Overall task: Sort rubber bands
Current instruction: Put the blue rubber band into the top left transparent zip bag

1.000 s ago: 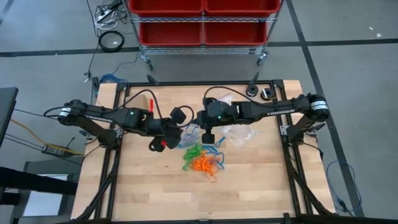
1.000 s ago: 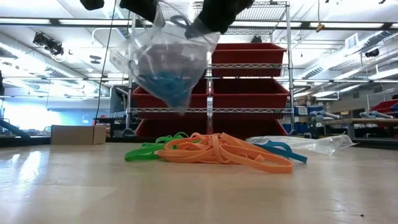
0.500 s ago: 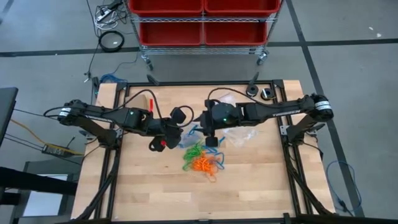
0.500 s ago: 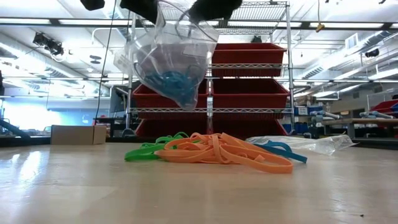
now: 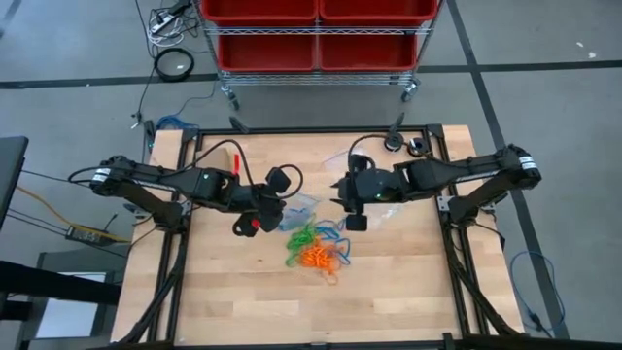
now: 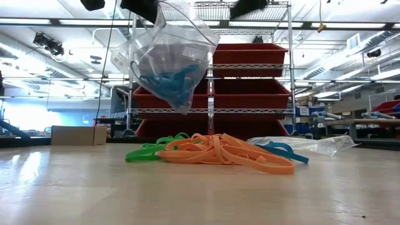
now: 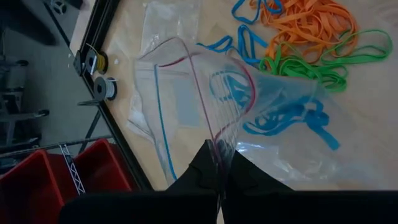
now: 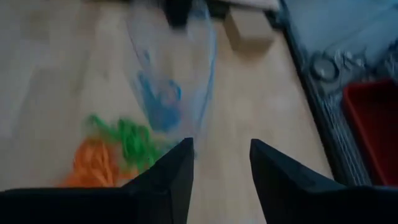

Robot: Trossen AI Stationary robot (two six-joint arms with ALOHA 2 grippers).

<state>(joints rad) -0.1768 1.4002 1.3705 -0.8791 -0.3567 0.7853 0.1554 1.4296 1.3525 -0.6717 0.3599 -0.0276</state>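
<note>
My left gripper (image 7: 217, 177) is shut on a clear zip bag (image 6: 169, 56) that hangs above the table with blue rubber bands (image 6: 167, 84) in its bottom. The bag's mouth (image 7: 199, 81) gapes open. Below it on the wood lies a loose heap of rubber bands: orange (image 5: 316, 256), green (image 5: 300, 236) and blue (image 5: 331, 231). My right gripper (image 8: 221, 155) is open with nothing between its fingers. In the high view it (image 5: 356, 222) hovers to the right of the bag and the heap. My left gripper pinches the bag's rim (image 7: 217, 152) at the zip strip between its two fingers, on the side of the mouth nearest the arm. The fingers slant down from the table's left. The bag hangs below them, clear of the table, its mouth gaping.
More clear bags (image 5: 377, 208) lie flat right of the heap, one (image 7: 163, 102) beneath the hanging bag. A small tan cardboard box (image 5: 226, 158) stands at the far left. Behind the table is a wire rack with red bins (image 5: 316, 44). Bare wood spreads toward the near edge.
My right gripper has drawn back from the bag's mouth toward the table's right edge, rising a little. The bag stays hanging from my left gripper and has swayed slightly, the blue bands shifting in its bottom.
</note>
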